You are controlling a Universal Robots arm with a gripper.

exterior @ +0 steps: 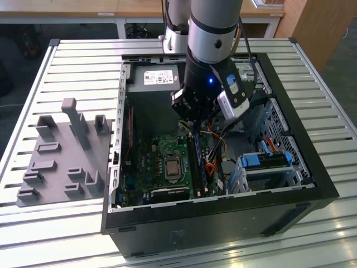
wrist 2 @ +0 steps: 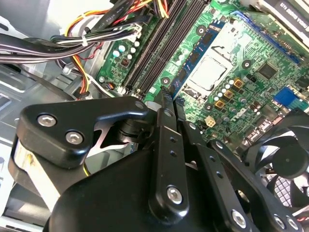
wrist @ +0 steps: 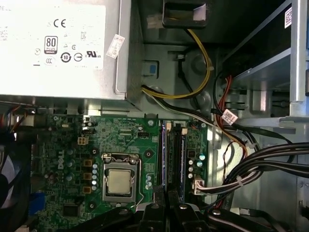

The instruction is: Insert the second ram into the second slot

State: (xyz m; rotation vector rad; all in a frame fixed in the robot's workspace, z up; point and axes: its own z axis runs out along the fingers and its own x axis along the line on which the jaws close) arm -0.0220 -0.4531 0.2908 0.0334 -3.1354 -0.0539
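Note:
The second ram, a thin blue stick, is held in my gripper's fingertips above the green motherboard. It also shows in the second wrist view and the exterior view. My gripper hangs inside the open computer case, with its black fingers drawn together right at one end of that stick. The gripper also shows low in the first wrist view and under the arm's wrist in the exterior view. Another stick stands in a memory slot.
The black case wall rings the work area. A silver power supply sits past the slots. Cable bundles run beside them. A fan and blue drive-bay latches lie nearby. A grey fixture plate rests on the slatted table.

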